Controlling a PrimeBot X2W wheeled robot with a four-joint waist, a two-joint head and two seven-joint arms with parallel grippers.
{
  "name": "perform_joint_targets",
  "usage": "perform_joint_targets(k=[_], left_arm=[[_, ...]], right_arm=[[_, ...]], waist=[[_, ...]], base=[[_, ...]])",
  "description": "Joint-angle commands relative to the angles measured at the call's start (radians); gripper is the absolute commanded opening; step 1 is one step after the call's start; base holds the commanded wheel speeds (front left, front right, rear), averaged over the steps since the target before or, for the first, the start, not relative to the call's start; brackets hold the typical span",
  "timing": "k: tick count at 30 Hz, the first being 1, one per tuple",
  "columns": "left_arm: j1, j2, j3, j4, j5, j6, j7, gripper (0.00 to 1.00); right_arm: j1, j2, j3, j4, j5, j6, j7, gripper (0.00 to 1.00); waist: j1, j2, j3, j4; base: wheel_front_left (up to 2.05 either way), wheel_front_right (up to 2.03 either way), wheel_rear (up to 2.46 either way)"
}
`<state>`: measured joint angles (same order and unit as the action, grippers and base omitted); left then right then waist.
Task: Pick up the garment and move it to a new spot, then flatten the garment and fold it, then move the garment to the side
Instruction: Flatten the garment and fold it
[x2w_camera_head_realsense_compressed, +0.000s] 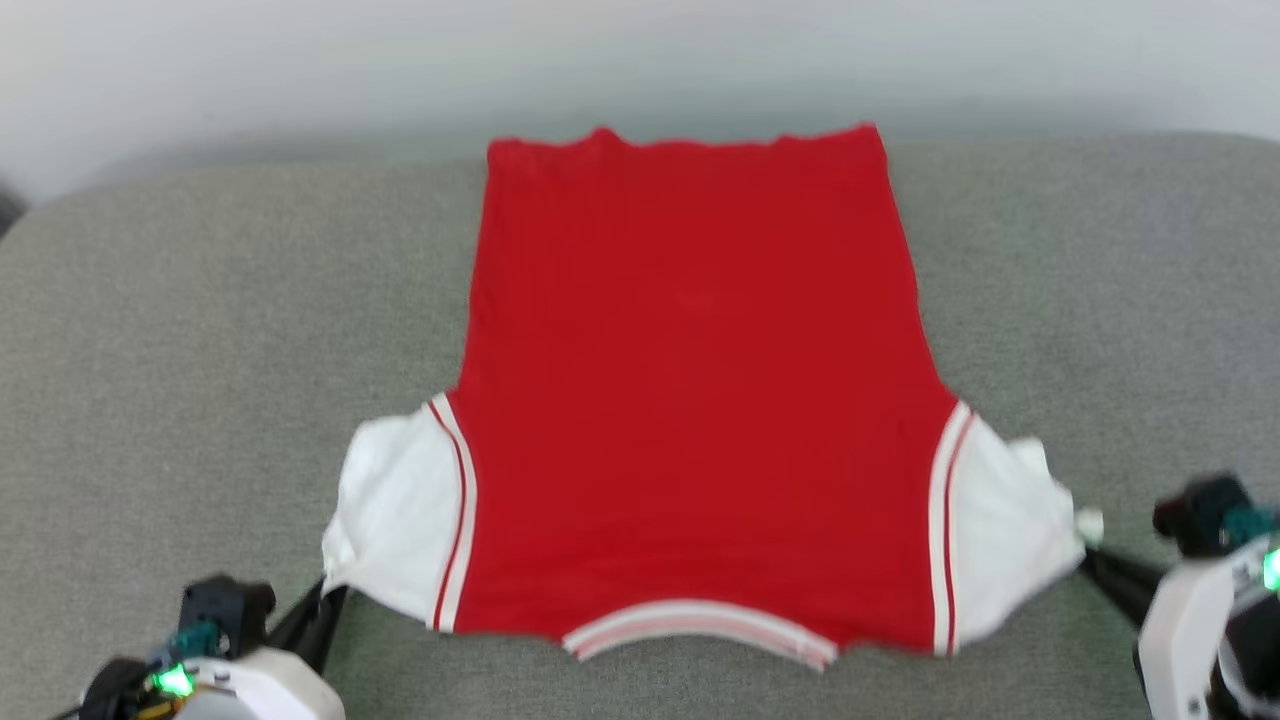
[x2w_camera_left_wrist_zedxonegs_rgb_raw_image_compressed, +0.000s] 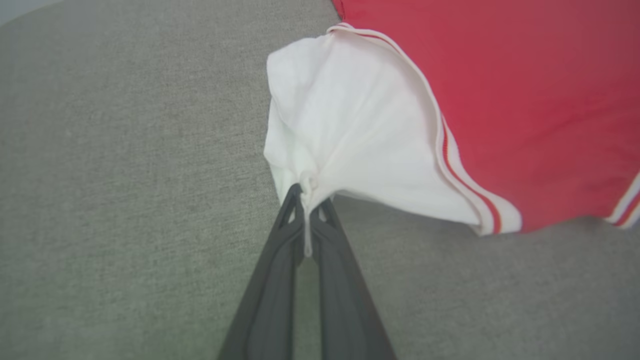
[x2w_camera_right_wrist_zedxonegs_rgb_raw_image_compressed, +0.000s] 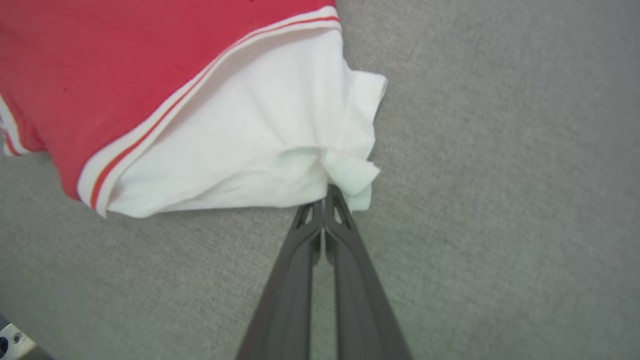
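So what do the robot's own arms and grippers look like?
The left gripper and right gripper each have two long, slim, dark grey fingers that taper toward the tips, with small triangular cut-outs near the ends. Behind them sit rounded white wrist shells carrying black blocks, teal fittings and a glowing green light.

Red garment (x2w_camera_head_realsense_compressed: 690, 380), white sleeves, red-white striped trim, grey cushion (x2w_camera_head_realsense_compressed: 180, 330)

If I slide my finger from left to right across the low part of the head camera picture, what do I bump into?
left gripper → white sleeve it pinches → red middle of the jersey → other white sleeve → right gripper, pinching that sleeve.
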<state>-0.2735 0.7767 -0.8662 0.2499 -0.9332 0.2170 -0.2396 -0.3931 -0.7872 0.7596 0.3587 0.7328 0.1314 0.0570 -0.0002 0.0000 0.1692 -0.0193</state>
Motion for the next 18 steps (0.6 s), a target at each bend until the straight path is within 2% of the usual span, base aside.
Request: perform_joint_targets(k=[1,10,18], left_arm=[[0.051,0.009,0.003,-0.023,-0.020,0.022,-0.003,0.00],[0.226,0.035,-0.054,-0.112,-0.062,0.074,0.032,0.00],[0.260,0.040,-0.073,-0.134,-0.069,0.079,0.042,0.00]], right_arm=[[0.085,-0.030,-0.014,-0.026,0.009,-0.001,0.030,0.00],[0.356,-0.091,-0.112,-0.156,0.045,-0.001,0.160,0.00],[0.480,-0.096,-0.185,-0.235,0.054,-0.001,0.277,0.00]], waist=[[0.0002,0.0000,-0.049,0.003],[0.0002,0.0000,-0.119,0.021],[0.0002,0.0000,-0.130,0.039]], base=[[0.00,0.00,0.00],[0.00,0.00,0.00],[0.00,0.00,0.00]])
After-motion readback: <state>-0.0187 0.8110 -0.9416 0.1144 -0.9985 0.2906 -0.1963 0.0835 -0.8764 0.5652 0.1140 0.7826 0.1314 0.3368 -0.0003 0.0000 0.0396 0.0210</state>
